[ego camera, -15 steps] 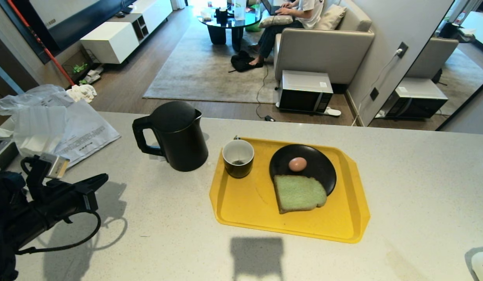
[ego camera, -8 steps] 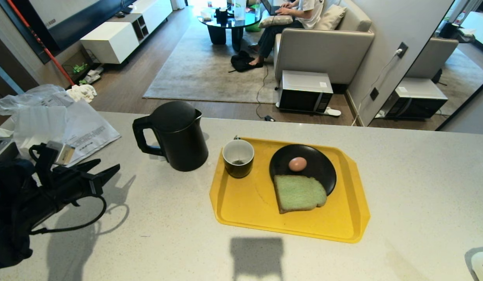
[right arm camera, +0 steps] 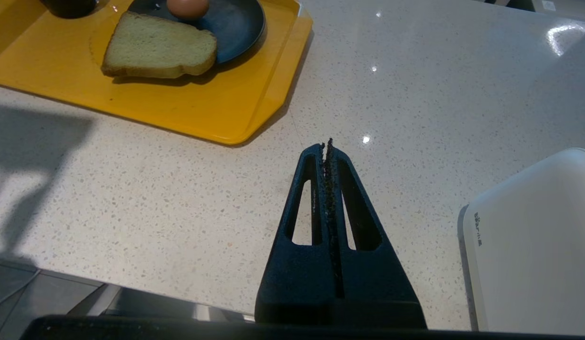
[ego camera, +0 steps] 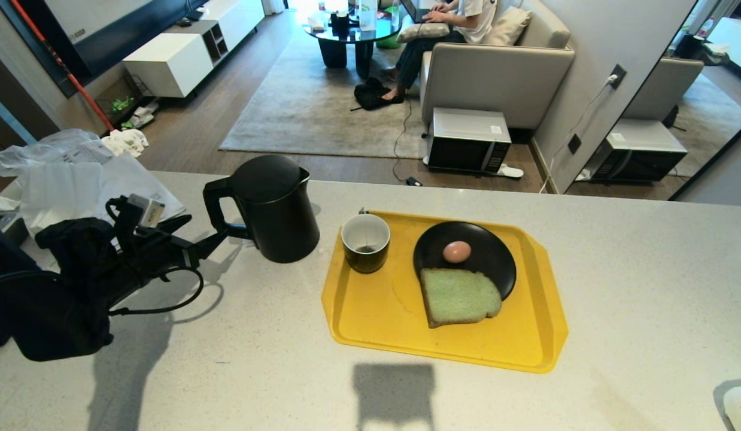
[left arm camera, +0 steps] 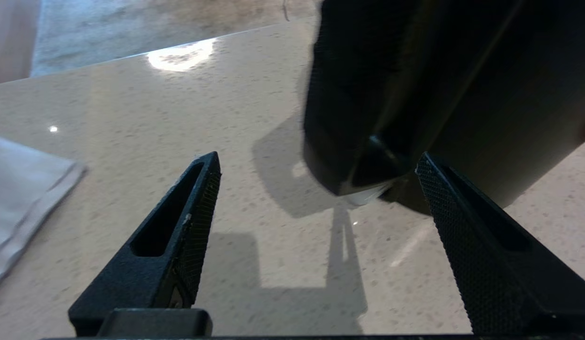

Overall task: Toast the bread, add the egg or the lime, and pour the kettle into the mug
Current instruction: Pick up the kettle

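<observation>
From the head view, my left gripper (ego camera: 212, 236) reaches level toward the kettle (ego camera: 275, 209) handle, because pouring into the mug (ego camera: 365, 242) on the tray (ego camera: 376, 323) needs that grip. My wrist shows fingers (left arm camera: 179, 236) spread, nothing held. My right gripper (right arm camera: 328, 146), clenched empty, rests above the counter (right arm camera: 179, 198).

yellow tray (ego camera: 376, 323) sits mid-counter nearer the far edge, carrying a black plate (ego camera: 490, 257) with a brown egg (ego camera: 456, 252) on it. crumpled plastic and printed paper (ego camera: 77, 185) lie at the counter's (ego camera: 646, 287) far left corner; a white appliance (right arm camera: 533, 236) sits at the front right corner. beyond the far edge: a microwave (ego camera: 468, 140) on the floor, a person (ego camera: 433, 36) seated on a sofa (ego camera: 496, 72).
</observation>
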Robot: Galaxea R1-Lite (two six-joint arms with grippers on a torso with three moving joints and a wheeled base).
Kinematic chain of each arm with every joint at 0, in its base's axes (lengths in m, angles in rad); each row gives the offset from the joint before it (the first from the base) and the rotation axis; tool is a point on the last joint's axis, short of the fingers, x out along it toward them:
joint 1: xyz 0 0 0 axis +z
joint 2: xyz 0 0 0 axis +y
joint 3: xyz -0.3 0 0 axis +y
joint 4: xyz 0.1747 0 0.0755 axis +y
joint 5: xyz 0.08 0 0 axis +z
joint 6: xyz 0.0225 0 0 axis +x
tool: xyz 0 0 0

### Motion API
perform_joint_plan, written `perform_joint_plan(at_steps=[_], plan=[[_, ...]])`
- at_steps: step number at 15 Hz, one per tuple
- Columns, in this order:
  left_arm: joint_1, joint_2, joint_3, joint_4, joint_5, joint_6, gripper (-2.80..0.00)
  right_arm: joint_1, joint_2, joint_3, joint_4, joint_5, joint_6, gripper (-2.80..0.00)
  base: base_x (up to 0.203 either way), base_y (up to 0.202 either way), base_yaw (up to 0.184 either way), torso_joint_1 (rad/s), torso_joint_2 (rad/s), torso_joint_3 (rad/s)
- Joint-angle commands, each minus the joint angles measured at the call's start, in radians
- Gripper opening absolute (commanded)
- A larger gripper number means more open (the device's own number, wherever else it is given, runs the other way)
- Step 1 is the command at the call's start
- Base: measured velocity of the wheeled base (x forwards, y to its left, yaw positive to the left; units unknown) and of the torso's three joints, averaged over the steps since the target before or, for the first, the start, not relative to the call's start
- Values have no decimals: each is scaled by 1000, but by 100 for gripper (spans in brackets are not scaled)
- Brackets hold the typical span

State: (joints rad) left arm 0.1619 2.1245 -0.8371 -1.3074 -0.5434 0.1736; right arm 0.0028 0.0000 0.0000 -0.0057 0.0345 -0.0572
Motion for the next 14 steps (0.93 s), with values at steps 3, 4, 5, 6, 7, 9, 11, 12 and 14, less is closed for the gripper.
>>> perform_joint_plan(at_steps=[3,4,5,6,7,9,11,12,14], plan=[[-47,25,-50,-7,19,8,0,1,0,2,0,1,-1,-280,0,0,0,0,0,0],[-48,25,-55,-7,39,9,0,0,0,2,0,1,-1,-280,0,0,0,0,0,0],[-47,23,-57,-9,52,9,0,0,0,2,0,1,-1,-280,0,0,0,0,0,0],[-47,22,-57,-10,56,9,0,0,0,2,0,1,-1,-280,0,0,0,0,0,0],[-44,22,-56,-12,62,9,0,0,0,2,0,-1,-1,-280,0,0,0,0,0,0],[-39,25,-58,-15,83,3,0,0,0,2,0,1,-1,-280,0,0,0,0,0,0],[-39,34,-102,-15,106,-2,0,0,1,2,0,1,-1,-280,0,0,0,0,0,0],[-40,44,-129,-14,119,-15,0,0,1,2,-1,1,-1,-280,0,0,0,0,0,0],[-44,62,-175,-9,136,-39,0,0,1,2,0,1,-1,-280,0,0,0,0,0,0]])
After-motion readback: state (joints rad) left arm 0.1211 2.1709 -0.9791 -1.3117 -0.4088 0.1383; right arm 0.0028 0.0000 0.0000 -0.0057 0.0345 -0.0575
